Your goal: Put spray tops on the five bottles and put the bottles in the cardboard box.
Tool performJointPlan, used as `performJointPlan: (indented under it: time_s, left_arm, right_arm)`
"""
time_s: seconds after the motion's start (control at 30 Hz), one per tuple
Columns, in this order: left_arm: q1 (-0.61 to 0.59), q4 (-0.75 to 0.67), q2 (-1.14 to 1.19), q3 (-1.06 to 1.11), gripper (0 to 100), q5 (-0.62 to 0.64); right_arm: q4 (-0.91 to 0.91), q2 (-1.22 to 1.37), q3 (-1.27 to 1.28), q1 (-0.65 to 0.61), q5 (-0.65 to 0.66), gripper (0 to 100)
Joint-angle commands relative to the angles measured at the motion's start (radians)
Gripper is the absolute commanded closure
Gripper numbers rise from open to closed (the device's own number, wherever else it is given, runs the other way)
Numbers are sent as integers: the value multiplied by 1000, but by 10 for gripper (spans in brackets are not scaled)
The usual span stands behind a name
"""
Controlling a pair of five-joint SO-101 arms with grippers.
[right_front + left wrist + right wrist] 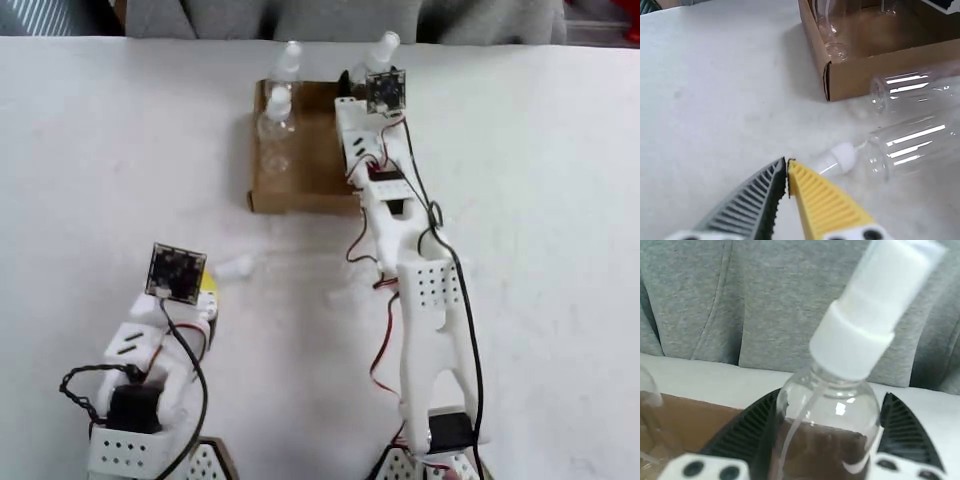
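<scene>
My right gripper (832, 407) is shut on a clear bottle (827, 415) with a white spray top (865, 325), held tilted over the far right part of the cardboard box (320, 175). From above, that bottle (386, 45) pokes past the box's far edge. Two capped bottles (276, 112) stand along the box's left side. My left gripper (787, 170) is shut with nothing in it, low over the table. Just beyond it lies a loose spray top, with a clear bottle (910, 145) past it. A second clear bottle (912, 86) lies beside the box wall (875, 75).
The right arm (420, 290) stretches from the near edge up to the box. The left arm (150, 380) sits at the near left. A grey cloth hangs behind the table's far edge (740, 300). White table (100, 150) spreads left of the box.
</scene>
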Motion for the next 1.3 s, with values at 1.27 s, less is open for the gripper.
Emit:
performJointPlan:
  time_s: [1.27]
  left_arm:
    - [-5, -23, -12, -3, 976, -8]
  right_arm:
    - [101, -148, -58, -8, 267, 973]
